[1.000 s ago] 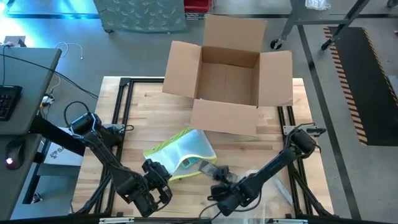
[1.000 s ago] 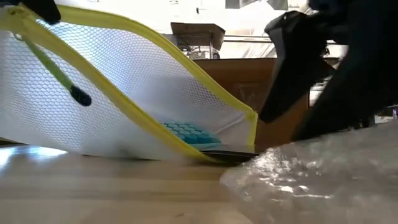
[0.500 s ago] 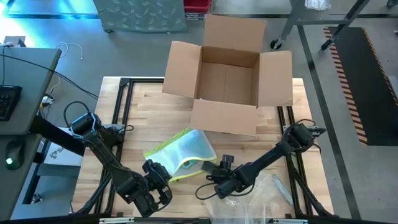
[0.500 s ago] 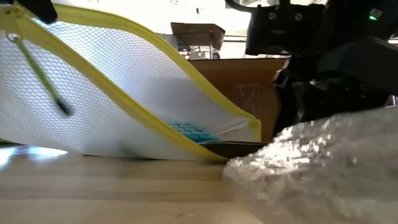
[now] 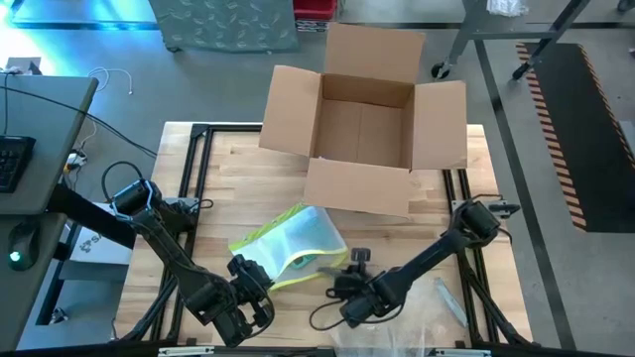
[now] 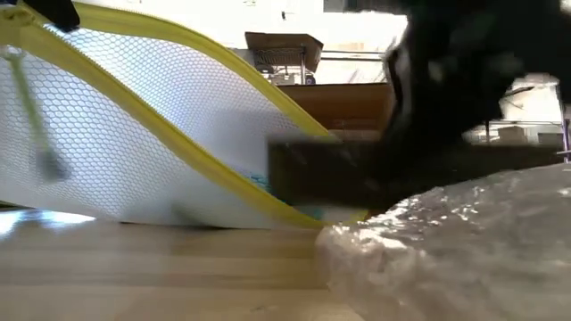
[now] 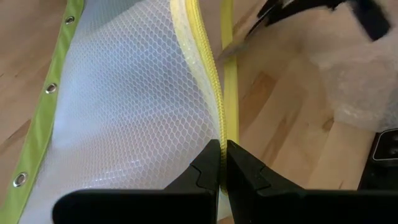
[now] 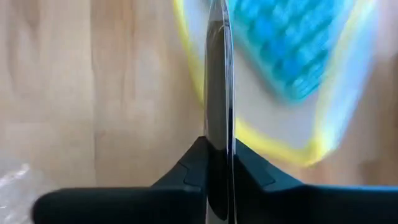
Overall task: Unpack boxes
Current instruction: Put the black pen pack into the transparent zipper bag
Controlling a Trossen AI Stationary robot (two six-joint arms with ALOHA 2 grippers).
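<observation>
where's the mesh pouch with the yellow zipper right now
In the high view the mesh pouch lies at the table's front centre, before the open cardboard box, between the left gripper and right gripper.

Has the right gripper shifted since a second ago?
Yes. In the high view the right gripper has shifted slightly toward the far side of the table.

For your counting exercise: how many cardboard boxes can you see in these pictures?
1. The box stands open at the table's far edge, flaps spread out. None other shows, though the pouch blocks much of the low view.
</observation>
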